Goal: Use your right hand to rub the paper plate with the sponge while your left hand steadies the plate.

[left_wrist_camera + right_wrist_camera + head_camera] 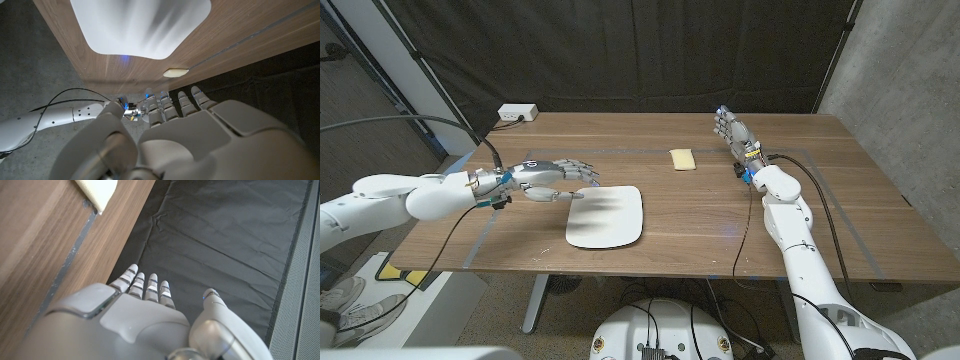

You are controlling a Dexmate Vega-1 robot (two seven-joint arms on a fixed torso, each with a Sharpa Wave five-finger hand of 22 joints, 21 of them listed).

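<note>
A white paper plate [606,217] with rounded corners lies on the wooden table near its front edge; it also shows in the left wrist view as the plate [140,25]. My left hand [552,181] hovers just left of the plate's far corner, fingers apart and stretched toward it, holding nothing. A pale yellow sponge [682,159] lies farther back, right of centre, and appears as the sponge [175,72] and the sponge [97,191]. My right hand [734,131] is raised to the right of the sponge, fingers apart and empty; its palm shows as the right hand [135,320].
A white power box [517,113] sits at the table's back left corner. A grey tape line [620,150] runs across the table [820,190] behind the plate. Black curtain hangs behind the table. Cables trail along both arms.
</note>
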